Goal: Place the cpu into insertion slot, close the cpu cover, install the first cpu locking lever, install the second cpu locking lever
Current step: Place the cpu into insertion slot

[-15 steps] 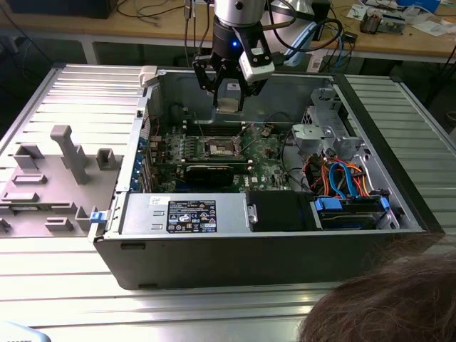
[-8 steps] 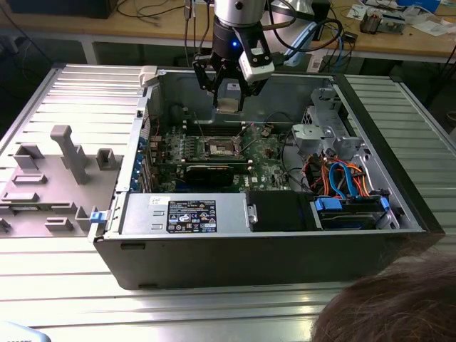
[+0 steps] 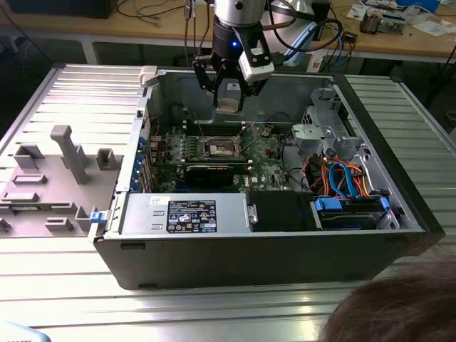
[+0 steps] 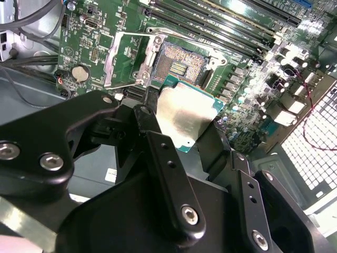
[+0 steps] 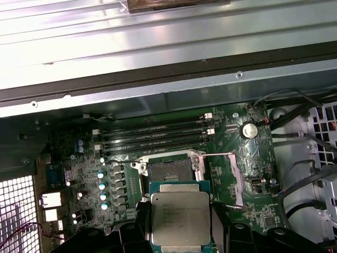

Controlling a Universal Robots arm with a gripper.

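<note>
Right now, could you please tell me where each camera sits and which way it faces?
Exterior view: off the arm, looking down into the open computer case; the gripper shows, holding the cpu.
First wrist view: on the wrist, facing down past the cpu to the insertion slot; fingers flank the cpu.
Second wrist view: on the wrist, same target; black fingers in front.
All three share cpu and insertion slot.

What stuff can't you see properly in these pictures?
- First wrist view: the near edge of the insertion slot, hidden behind the cpu gripped in the hand.
- Exterior view: the slot's tiny pins, too small to make out.
- Exterior view: a person's head, cut off by the bottom edge.
</note>
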